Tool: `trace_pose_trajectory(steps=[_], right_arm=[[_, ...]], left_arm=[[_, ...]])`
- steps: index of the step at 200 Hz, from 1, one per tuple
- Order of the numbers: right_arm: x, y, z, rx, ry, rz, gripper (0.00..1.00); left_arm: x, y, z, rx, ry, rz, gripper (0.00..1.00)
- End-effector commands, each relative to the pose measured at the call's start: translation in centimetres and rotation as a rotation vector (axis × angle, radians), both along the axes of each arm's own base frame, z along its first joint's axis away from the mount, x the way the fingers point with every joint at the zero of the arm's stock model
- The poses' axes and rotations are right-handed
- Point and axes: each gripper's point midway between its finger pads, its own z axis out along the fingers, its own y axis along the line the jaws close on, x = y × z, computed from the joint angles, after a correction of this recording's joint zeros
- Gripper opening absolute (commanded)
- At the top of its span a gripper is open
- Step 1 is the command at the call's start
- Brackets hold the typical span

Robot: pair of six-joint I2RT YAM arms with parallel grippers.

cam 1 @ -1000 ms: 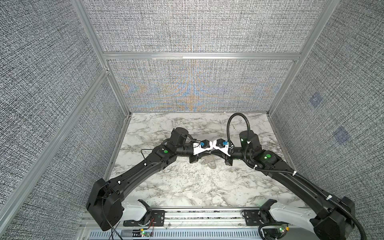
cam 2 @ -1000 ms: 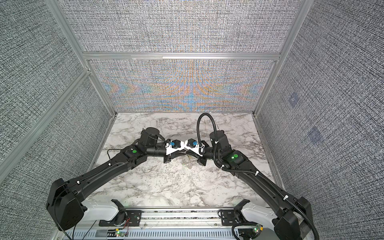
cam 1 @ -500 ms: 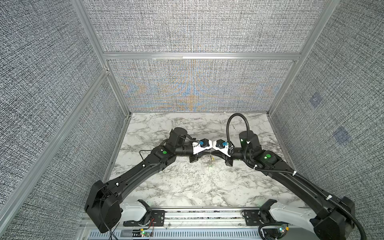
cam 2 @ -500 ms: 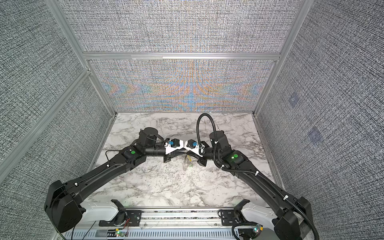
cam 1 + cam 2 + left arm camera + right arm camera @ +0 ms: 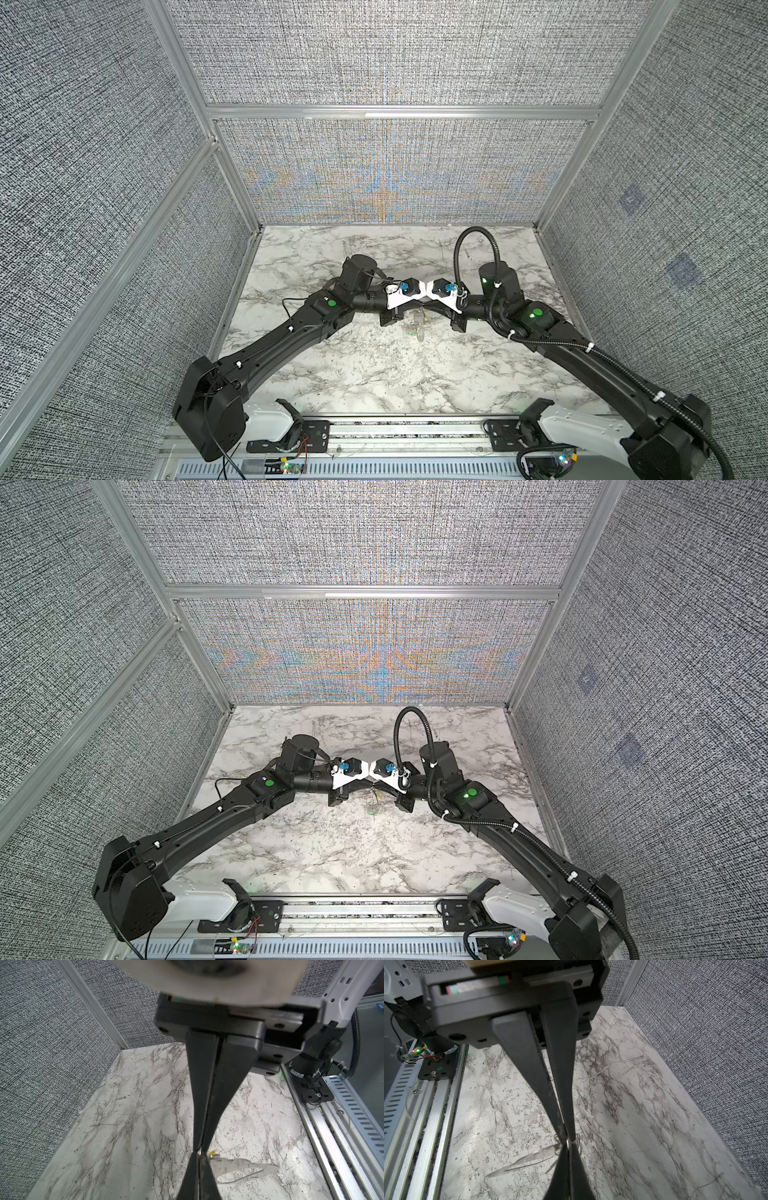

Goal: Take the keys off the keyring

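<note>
Both grippers meet tip to tip above the middle of the marble table (image 5: pixel 374 374). My left gripper (image 5: pixel 199 1150) is shut on a thin sliver of metal at the keyring's end, beside a yellow tag (image 5: pixel 212 1153). I cannot tell whether that sliver is a key or a loop. My right gripper (image 5: pixel 569 1141) is shut on a small wire ring at the same end. The flat grey keyring (image 5: pixel 245 1167) hangs from the tips in the air, blurred in the right wrist view (image 5: pixel 525 1160). Both top views show it below the tips (image 5: pixel 419 326) (image 5: pixel 373 804), with a green speck (image 5: pixel 410 332).
Grey fabric walls in aluminium frames (image 5: pixel 399 112) close in the left, back and right. A metal rail with the arm bases (image 5: pixel 407 432) runs along the front edge. A black cable hose (image 5: pixel 473 245) arches above the right wrist.
My left gripper has closed its fingers at the keyring's end. Both arms have stayed nearly in place, tips together. The keyring now shows hanging under the tips.
</note>
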Motion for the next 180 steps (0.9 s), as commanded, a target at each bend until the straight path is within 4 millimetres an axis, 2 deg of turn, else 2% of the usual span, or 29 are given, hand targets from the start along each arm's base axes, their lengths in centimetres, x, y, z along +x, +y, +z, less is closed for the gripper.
trace_pose_trajectory(steps=[1,19,23,46,66,85,118,142,180], right_arm=[[0.2,0.3,0.9,0.029,-0.041,0.005,0.0],[0.7,0.1,1.7,0.039,-0.08,-0.02,0.0],[0.6,-0.1,0.6,0.027,-0.066,-0.029,0.0],[1.2,-0.9,0.6,0.013,-0.105,-0.081,0.07],[1.5,-1.4,0.4,-0.005,-0.13,-0.11,0.24],[1.8,-2.2,0.2,-0.016,-0.164,-0.149,0.33],[1.3,-2.8,-0.1,0.001,-0.176,-0.166,0.36],[0.7,-2.3,-0.8,0.021,-0.129,-0.132,0.36],[-0.2,-1.1,-0.2,0.111,-0.102,-0.073,0.36]], left_arm=[[-0.1,-0.2,0.1,-0.004,-0.003,-0.015,0.0],[-0.1,-0.3,0.0,-0.012,0.016,-0.013,0.0],[-0.1,-0.4,0.1,-0.016,0.021,-0.012,0.0],[0.2,-0.6,0.7,-0.062,0.037,0.007,0.0],[0.4,-0.7,1.2,-0.103,0.032,0.019,0.0],[0.5,-0.7,1.6,-0.135,0.022,0.029,0.0],[0.6,-0.7,2.4,-0.201,0.019,0.038,0.0],[0.5,-0.7,3.4,-0.269,0.02,0.039,0.0],[0.2,-0.7,4.0,-0.34,0.036,0.033,0.0]])
